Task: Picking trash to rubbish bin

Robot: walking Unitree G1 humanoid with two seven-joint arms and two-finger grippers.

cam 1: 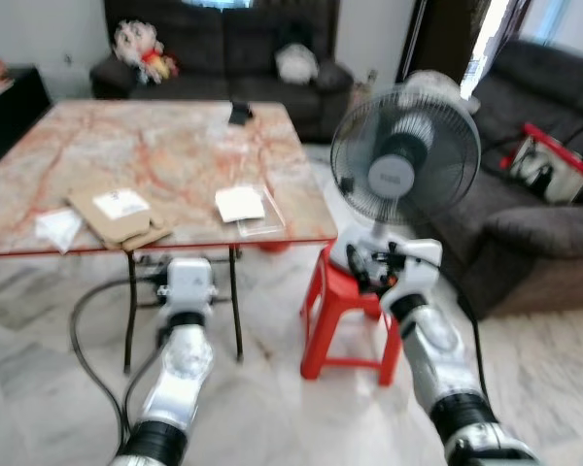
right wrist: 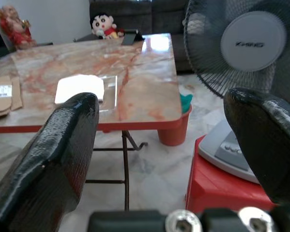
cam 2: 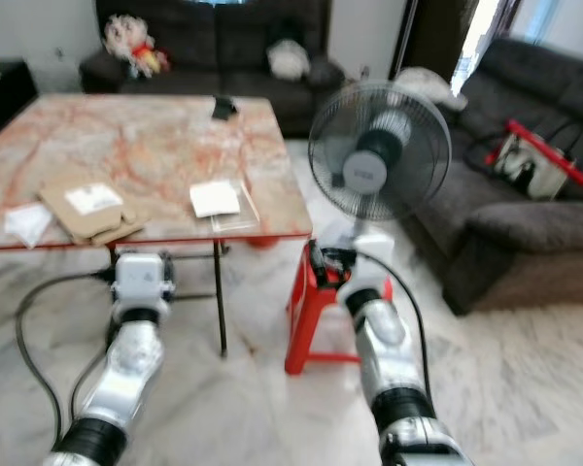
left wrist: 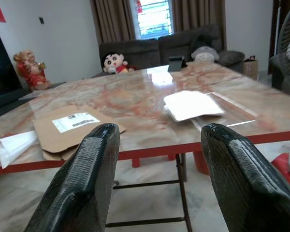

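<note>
While blurred, orange bucket apparently holds something green | left gripper, right gripper spread, unladen

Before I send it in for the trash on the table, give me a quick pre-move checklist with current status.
1. Left pincer open and empty: ok, its fingers stand apart with nothing between them.
2. Right pincer open and empty: ok.
3. Trash located: ok. A cardboard envelope, a white wrapper and white paper on a clear plastic sheet lie near the table's front edge.
4. Rubbish bin located: cannot tell; an orange-red container sits under the table, partly hidden.
5. Right-side clearance: not ok, the fan on the red stool stands close by the right arm.
6. Image sharpness: not ok, the head views are blurred.
</note>
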